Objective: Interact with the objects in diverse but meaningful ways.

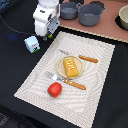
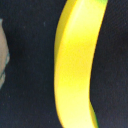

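Note:
A yellow banana (image 2: 75,65) fills the wrist view at very close range, lying on black cloth; no fingers show there. In the exterior view my gripper (image 1: 48,36) hangs low over the black table just past the placemat's far corner and hides the banana beneath it. Whether it is open or shut cannot be made out. A white-and-blue cube carton (image 1: 32,44) stands a little toward the exterior view's left of the gripper. The golden bread loaf (image 1: 71,66) rests on a small plate (image 1: 60,70) mid-mat. A red tomato (image 1: 54,89) sits nearer the front.
A striped placemat (image 1: 95,95) carries a fork (image 1: 52,76) and a wooden-handled knife (image 1: 75,84) (image 1: 87,58). Two grey pots (image 1: 69,10) (image 1: 91,14) and a bowl (image 1: 123,17) stand on the wooden board at the back. A pale edge (image 2: 2,50) shows in the wrist view.

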